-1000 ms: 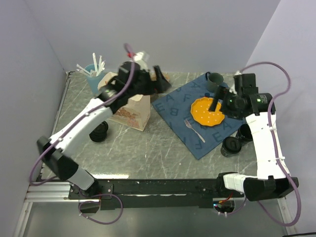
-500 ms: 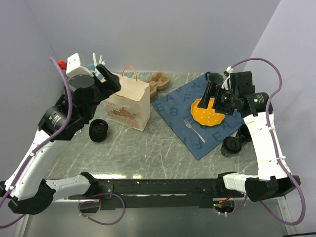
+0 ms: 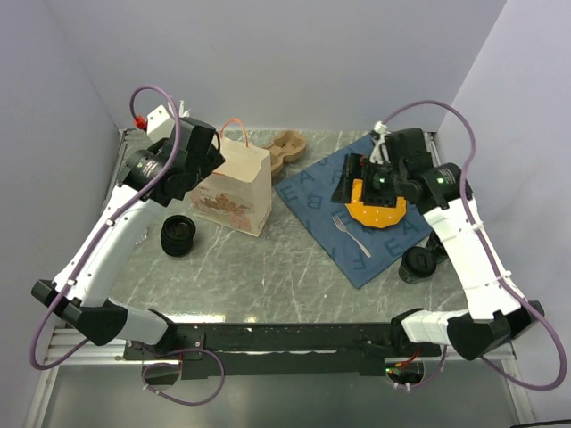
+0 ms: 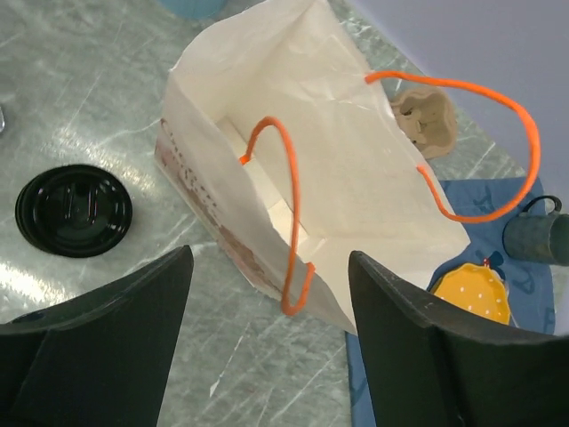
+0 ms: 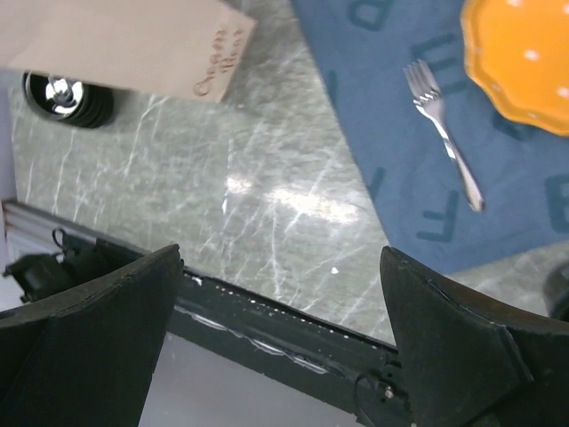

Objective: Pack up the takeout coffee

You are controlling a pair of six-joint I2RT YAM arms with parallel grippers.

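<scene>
The takeout coffee (image 3: 178, 236), a small black ribbed cup with a dark round top, stands on the table left of the paper bag (image 3: 236, 187). It also shows in the left wrist view (image 4: 73, 211) and the right wrist view (image 5: 67, 96). The bag (image 4: 338, 178) stands open with orange handles, and its pale inside shows nothing in it. My left gripper (image 3: 201, 156) hangs above the bag's left side, open (image 4: 269, 260) and holding nothing. Above the orange plate (image 3: 379, 212) my right gripper (image 3: 350, 178) is open (image 5: 280, 253) and empty.
A blue placemat (image 3: 357, 254) carries the plate and a fork (image 3: 350, 234). Another black cup (image 3: 417, 263) stands at the mat's right edge. A teal mug (image 4: 538, 236) and a cardboard cup carrier sit at the back. The table's front rail (image 5: 267, 329) lies well in front of the right gripper.
My left gripper has drawn back from over the bag's far side to its left edge. The right gripper has moved left over the orange plate.
</scene>
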